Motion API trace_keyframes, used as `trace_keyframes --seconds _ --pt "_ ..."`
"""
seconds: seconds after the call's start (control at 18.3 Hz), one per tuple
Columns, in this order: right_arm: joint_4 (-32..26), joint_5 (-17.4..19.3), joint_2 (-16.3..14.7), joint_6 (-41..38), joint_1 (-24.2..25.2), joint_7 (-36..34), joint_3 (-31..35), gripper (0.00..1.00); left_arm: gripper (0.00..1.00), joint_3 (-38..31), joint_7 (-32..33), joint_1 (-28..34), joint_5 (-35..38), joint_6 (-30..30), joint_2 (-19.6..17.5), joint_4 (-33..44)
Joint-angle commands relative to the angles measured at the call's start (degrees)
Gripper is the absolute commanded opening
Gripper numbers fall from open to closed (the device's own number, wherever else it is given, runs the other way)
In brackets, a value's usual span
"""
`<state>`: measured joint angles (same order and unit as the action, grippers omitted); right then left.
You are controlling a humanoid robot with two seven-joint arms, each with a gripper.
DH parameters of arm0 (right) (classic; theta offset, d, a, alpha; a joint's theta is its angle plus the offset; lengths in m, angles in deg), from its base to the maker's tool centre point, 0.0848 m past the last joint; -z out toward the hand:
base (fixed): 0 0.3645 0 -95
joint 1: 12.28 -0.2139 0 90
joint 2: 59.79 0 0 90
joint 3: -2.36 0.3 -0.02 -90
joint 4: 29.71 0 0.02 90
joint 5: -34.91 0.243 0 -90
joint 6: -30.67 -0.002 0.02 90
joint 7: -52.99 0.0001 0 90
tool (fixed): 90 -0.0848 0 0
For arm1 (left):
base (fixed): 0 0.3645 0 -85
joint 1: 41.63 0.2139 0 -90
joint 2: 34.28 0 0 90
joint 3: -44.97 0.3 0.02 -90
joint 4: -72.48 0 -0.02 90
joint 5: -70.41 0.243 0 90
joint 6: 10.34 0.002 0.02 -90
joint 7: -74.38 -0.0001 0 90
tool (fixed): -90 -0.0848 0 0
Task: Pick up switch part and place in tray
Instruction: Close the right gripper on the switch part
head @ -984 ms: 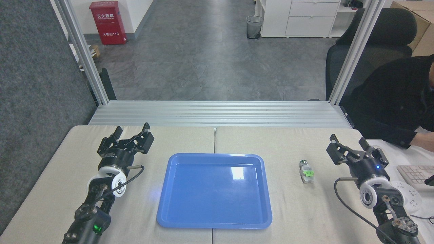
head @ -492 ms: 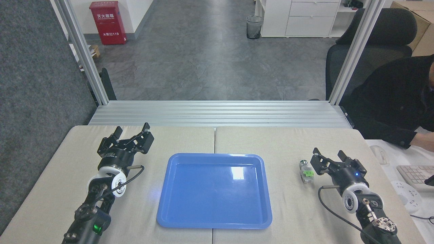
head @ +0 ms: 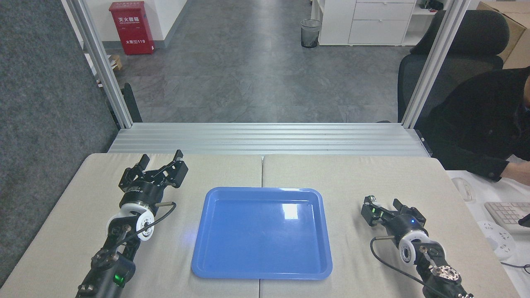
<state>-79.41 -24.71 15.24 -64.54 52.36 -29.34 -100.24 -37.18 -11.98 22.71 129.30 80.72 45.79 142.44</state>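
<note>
The blue tray lies flat in the middle of the table with nothing in it. To its right, the switch part rests on the table; only its metal-ringed end and a bit of green show. My right gripper stands open low over it, the left finger lying over the part's body and the other finger farther right. Whether the fingers touch the part I cannot tell. Left of the tray, my left gripper is open and holds nothing.
A person in a black sleeve sits at the right beside an office chair. A keyboard and a mouse lie on the side desk. An aluminium rail borders the table's far edge.
My right arm has swung left and toward the near edge, bringing its open gripper down over the switch part, which now is mostly covered. The left arm and the tray have not moved.
</note>
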Motion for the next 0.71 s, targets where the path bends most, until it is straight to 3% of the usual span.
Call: trace_keyframes --seconds 0.0,0.11,0.16,0.27,0.38,0.55,0.66 --pt "8.66 -0.14 2.84 0.03 -0.66 -0.02 -4.8 0.86 1.0 -0.03 -0.04 0.0 0.0 -0.01 0.0 0.0" --pt "8.66 -0.14 2.84 -0.06 -0.75 -0.02 -4.8 0.82 1.0 0.06 -0.04 -0.09 0.0 -0.01 0.0 0.0" --pt "8.66 -0.05 2.84 -0.23 -0.75 -0.02 -4.8 0.68 1.0 0.06 -0.04 0.0 0.0 -0.01 0.0 0.0" --pt "8.57 0.73 2.93 -0.5 -0.75 -0.02 -3.75 0.28 1.0 0.06 -0.04 0.0 0.0 -0.01 0.0 0.0" --pt "8.57 1.7 3.1 -0.24 -0.75 -0.11 -2.34 0.02 1.0 -0.03 -0.04 0.0 0.0 -0.01 0.0 0.0" --pt "7.0 3.99 3.28 0.46 -2.32 -0.11 1.87 0.0 1.0 0.06 -0.04 0.0 0.0 -0.01 0.0 0.0" --pt "1.67 4.08 2.84 1.43 -4.26 -0.02 4.33 0.0 1.0 0.06 -0.04 0.0 0.0 -0.01 0.0 0.0"
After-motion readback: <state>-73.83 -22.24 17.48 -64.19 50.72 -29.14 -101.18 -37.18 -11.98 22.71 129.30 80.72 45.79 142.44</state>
